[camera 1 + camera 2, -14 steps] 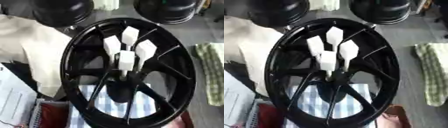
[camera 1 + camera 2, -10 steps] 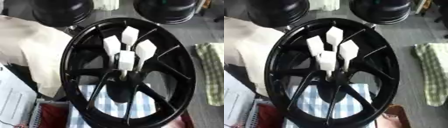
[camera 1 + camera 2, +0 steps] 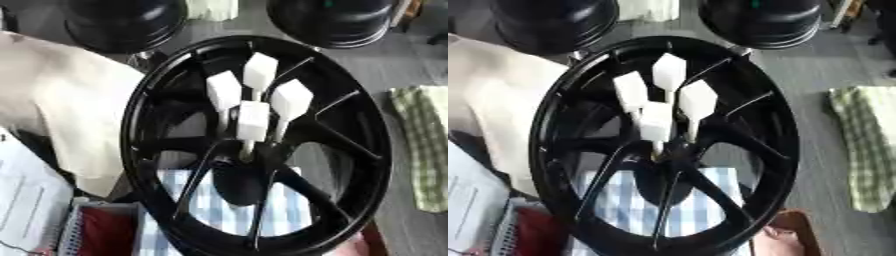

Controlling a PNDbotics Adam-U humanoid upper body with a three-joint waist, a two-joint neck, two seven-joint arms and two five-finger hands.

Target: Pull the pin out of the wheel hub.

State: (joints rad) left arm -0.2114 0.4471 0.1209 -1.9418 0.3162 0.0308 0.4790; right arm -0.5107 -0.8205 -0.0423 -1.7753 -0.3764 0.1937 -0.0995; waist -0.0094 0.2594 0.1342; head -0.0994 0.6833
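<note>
In the left eye view, little is seen to have changed since the earlier pictures: the black wheel hub point(image 3: 254, 145) is found in the same place, lying flat at the middle of the scene over a blue checked cloth point(image 3: 219, 210), with four white block-headed pins point(image 3: 252, 120) seated at its centre, so the pull is judged not yet begun. In the right eye view the pins point(image 3: 658, 121) are likewise shown unmoved on thin stems, and no hand is seen, so its state cannot be told.
</note>
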